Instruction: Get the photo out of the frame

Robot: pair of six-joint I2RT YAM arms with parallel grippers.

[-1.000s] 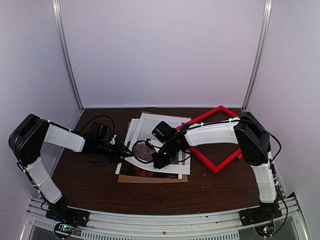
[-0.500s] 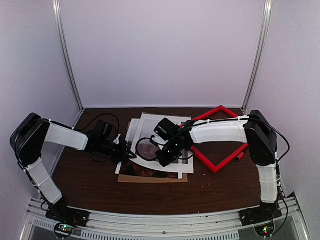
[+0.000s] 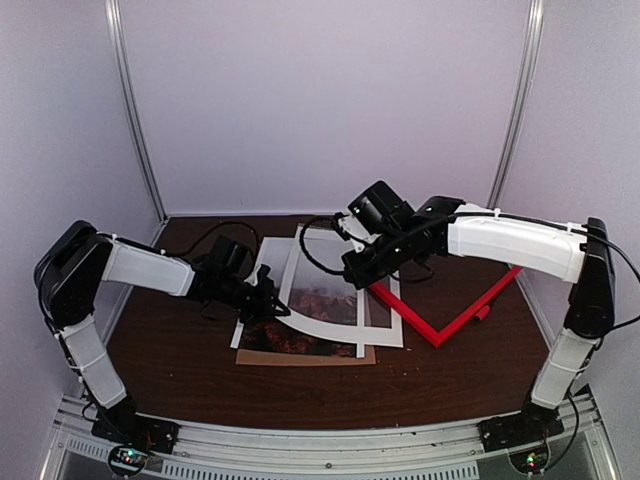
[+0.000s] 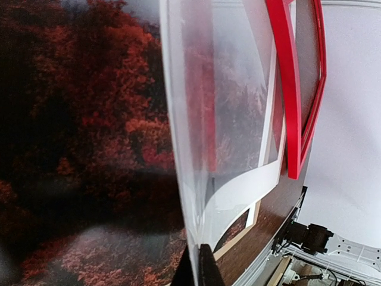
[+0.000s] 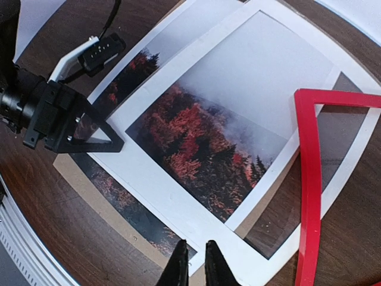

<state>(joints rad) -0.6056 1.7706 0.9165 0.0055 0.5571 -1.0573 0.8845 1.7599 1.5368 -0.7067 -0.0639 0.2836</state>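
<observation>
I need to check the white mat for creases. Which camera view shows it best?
The right wrist view: the white mat fills the picture, window and most of its border plain to see. The top external view shows it small, partly behind the right arm. The left wrist view gives only a curled white edge up close.

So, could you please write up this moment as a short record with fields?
photo: out of the frame, lying on the brown backing board, partly under the white mat
frame: red, empty, on the table at the right
left gripper: jaws shut on the white mat's lifted left edge
right gripper: above the white mat, jaws slightly apart, holding nothing
</observation>
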